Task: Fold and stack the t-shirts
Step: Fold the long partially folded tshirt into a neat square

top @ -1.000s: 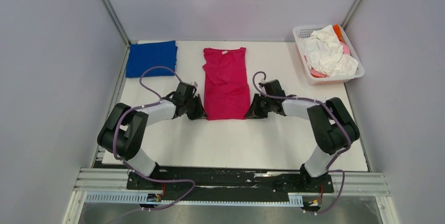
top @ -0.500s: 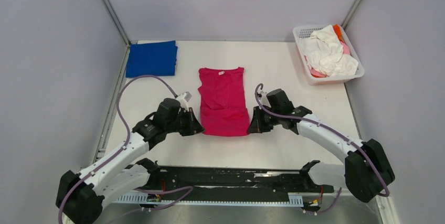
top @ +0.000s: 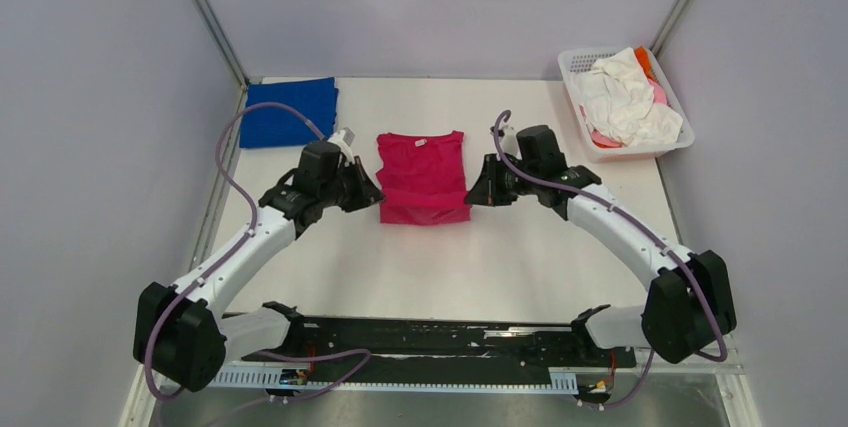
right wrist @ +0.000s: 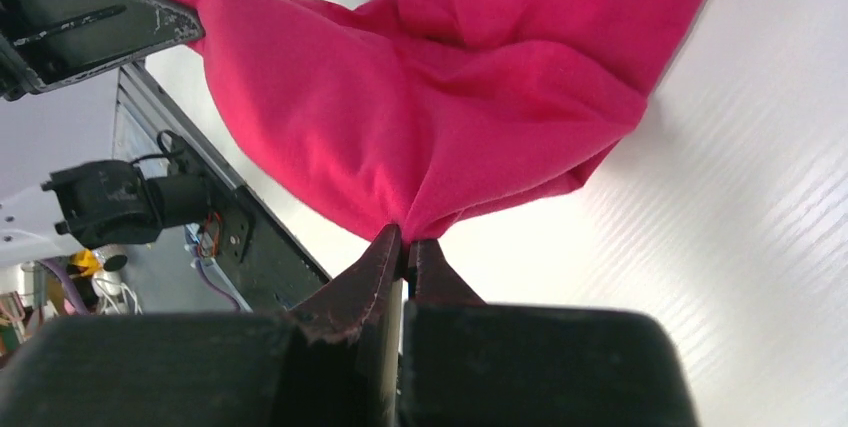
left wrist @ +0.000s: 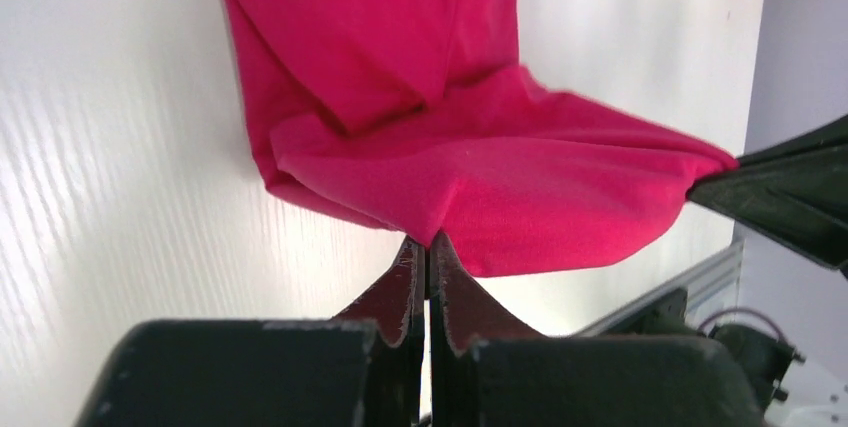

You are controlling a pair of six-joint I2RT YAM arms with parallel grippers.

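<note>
The plain magenta-red cotton t-shirt (top: 422, 172) lies a little toward 12 o'clock from the middle of the white table (top: 450, 267), its small white neck label at the 12 o'clock end and its 6 o'clock half doubled over on itself. The left gripper (top: 372, 192) is at the shirt's 9 o'clock edge, the black fingers pressed together on a pinch of the red cloth; the left wrist view shows the fabric (left wrist: 480, 177) drawn to a point between the closed fingertips (left wrist: 428, 247). The right gripper (top: 475, 192) mirrors it at the 3 o'clock edge, likewise nipping a fold of cloth (right wrist: 480, 77) between its tips (right wrist: 405, 242). Between the two pinches the upper layer hangs in a shallow belly just above the layer lying flat on the table. At about 10 o'clock, in the far corner, sits a folded royal-blue t-shirt (top: 288, 111), well apart from the red one. At about 2 o'clock stands a white plastic lattice basket (top: 640, 152) heaped with crumpled white shirts (top: 625, 97), a bit of orange cloth (top: 645, 62) and pink cloth (top: 603, 137) showing beneath them.
</note>
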